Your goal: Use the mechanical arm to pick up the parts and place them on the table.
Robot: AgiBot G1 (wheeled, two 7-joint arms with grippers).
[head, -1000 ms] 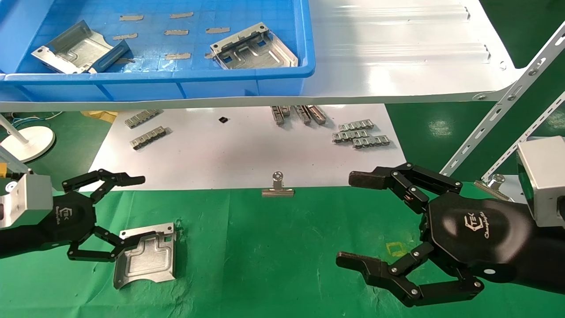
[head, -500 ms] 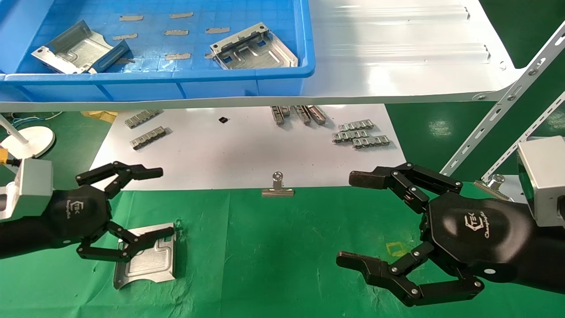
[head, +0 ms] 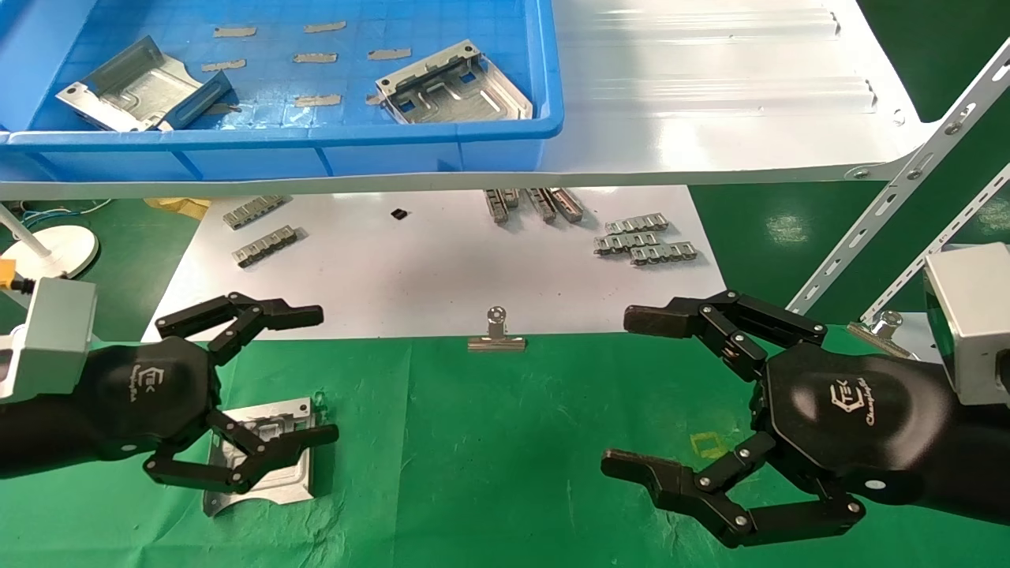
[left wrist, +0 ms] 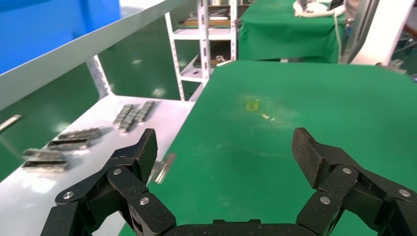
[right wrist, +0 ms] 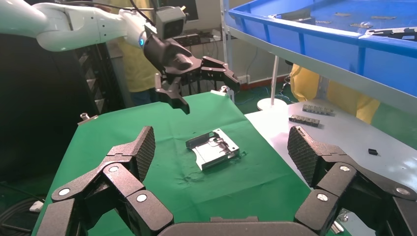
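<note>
One silvery stamped part (head: 272,465) lies flat on the green cloth table (head: 489,442) at the front left; it also shows in the right wrist view (right wrist: 213,148). My left gripper (head: 316,377) is open and empty, held above the table with its lower fingers over the part, not touching it. Two more parts (head: 130,85) (head: 454,85) lie in the blue bin (head: 276,150) on the shelf. My right gripper (head: 615,394) is open and empty, parked over the cloth at the front right.
A glossy white shelf (head: 710,95) carries the bin and overhangs a white board (head: 410,268) with small grey link strips (head: 643,241). A metal binder clip (head: 497,335) sits at the board's front edge. Slotted angle struts (head: 892,197) rise at the right.
My left gripper has moved right and forward, still open, so its lower fingers now hang over the part on the cloth. The part and the right arm have not moved.
</note>
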